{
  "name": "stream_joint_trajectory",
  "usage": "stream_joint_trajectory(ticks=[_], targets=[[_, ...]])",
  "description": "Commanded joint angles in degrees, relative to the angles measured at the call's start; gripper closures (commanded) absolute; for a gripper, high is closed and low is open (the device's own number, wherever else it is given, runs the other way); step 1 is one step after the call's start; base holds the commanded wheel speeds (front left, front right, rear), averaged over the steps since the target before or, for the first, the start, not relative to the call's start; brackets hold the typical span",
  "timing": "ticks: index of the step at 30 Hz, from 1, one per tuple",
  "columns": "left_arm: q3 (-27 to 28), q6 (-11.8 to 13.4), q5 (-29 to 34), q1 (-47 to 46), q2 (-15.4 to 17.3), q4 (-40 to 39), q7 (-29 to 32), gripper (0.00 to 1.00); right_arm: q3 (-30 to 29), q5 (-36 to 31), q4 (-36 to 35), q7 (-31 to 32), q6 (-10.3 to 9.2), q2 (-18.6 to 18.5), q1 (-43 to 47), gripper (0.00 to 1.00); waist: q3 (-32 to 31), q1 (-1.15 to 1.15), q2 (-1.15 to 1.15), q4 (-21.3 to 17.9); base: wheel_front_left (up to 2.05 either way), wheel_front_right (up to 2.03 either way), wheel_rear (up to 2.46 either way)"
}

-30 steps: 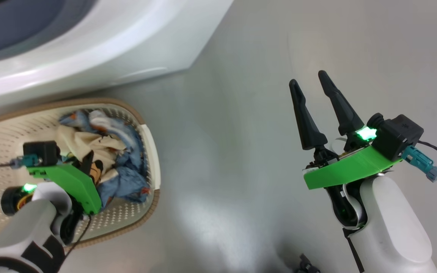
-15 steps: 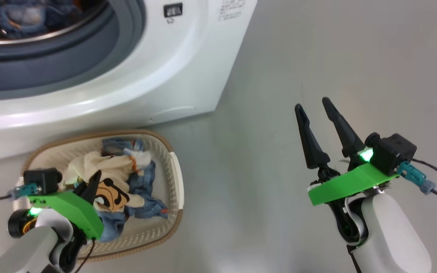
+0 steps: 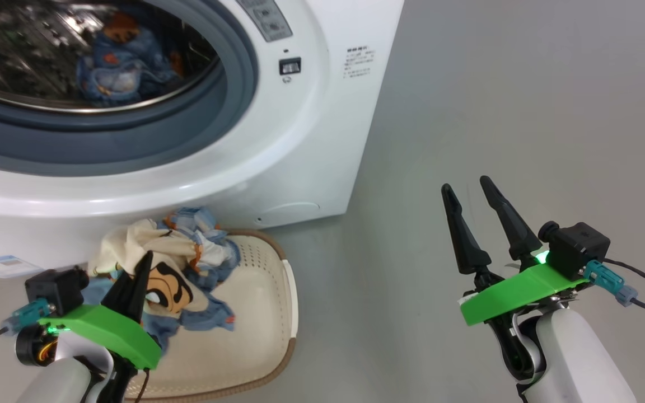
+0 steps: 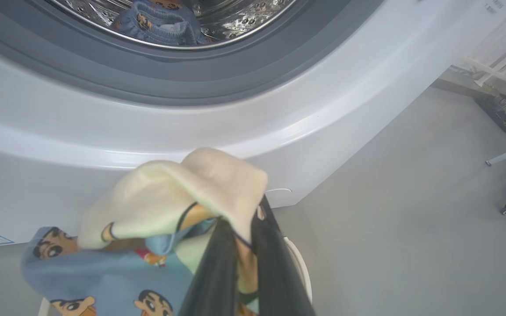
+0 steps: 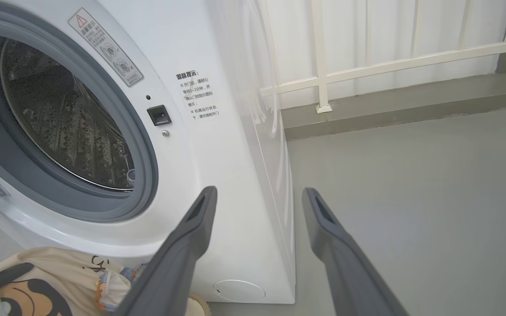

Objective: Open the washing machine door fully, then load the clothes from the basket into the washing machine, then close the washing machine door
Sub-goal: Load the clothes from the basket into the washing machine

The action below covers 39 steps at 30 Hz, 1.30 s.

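Blue cartoon-print clothes [image 3: 199, 252] hang pinched between the pressed-together fingers of the left gripper [image 3: 144, 258], raised over the basket [image 3: 291, 291] just below the mouth of the washing machine [image 3: 311, 140]. One garment [image 3: 112, 73] already lies in the steel drum [image 3: 20, 45], so loading looks partly done; this bundle must go in, then the door must be shut. The right gripper [image 3: 465, 184] hovers spread and empty.
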Motion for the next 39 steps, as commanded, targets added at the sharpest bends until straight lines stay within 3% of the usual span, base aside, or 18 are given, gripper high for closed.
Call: stream_joint_trajectory(ticks=[1,9,19,39], targets=[[4.4,0.9,2.1,1.1,1.4,-3.5,-0.8,1.00,0.8,-0.9,-1.0,-0.7,0.09,0.2,1.2,0.00,-2.8,0.00,0.00,1.5,0.00,0.00,0.00],[12.6,3.8,8.9,7.3,-0.4,-13.1,-0.8,1.00,0.4,-0.9,0.0,-0.7,0.09,-0.7,2.6,0.00,-6.9,0.00,0.00,2.3,0.00,0.00,0.00],[19.7,5.6,16.5,13.5,-3.5,-23.0,-0.8,1.00,-0.2,-0.4,0.3,-0.7,0.09,-2.4,4.4,0.00,-9.9,0.00,0.00,3.4,0.00,0.00,0.00],[25.4,2.8,23.4,15.5,-9.0,-26.3,-0.8,1.00,0.3,-0.1,0.5,-0.7,0.09,-3.4,5.1,0.00,-11.1,0.00,0.00,3.6,0.00,0.00,0.00]])
